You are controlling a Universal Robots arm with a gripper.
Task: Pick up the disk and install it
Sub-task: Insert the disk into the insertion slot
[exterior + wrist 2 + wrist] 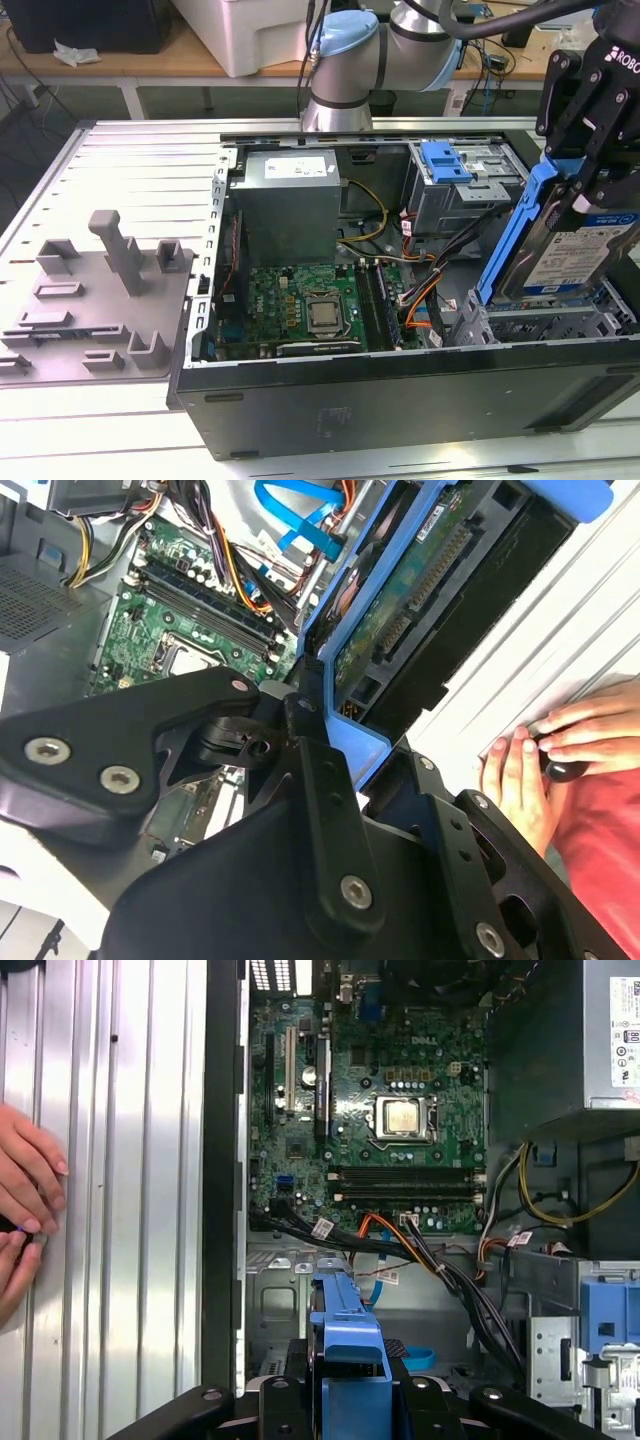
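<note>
The disk [578, 255], a silver drive with a white and blue label in a blue plastic carrier, hangs tilted on edge at the exterior view's right. It sits just above the metal drive cage [520, 322] of the open computer case [400, 400]. My gripper [583, 185] is shut on the top of its carrier. The second wrist view shows the disk's [420, 590] green circuit-board underside, framed in blue, with black gripper fingers [320, 780] closed on the carrier's end. In the first wrist view the blue carrier [348, 1335] stands between the gripper links over the cage floor.
Inside the case lie the motherboard [300, 310], the power supply [290, 200], cable bundles [440, 1260] and another blue carrier [445, 160] in the rear bay. A grey fixture block [100, 290] sits at the exterior view's left. A person's hands [25, 1200] rest on the ribbed table beside the case.
</note>
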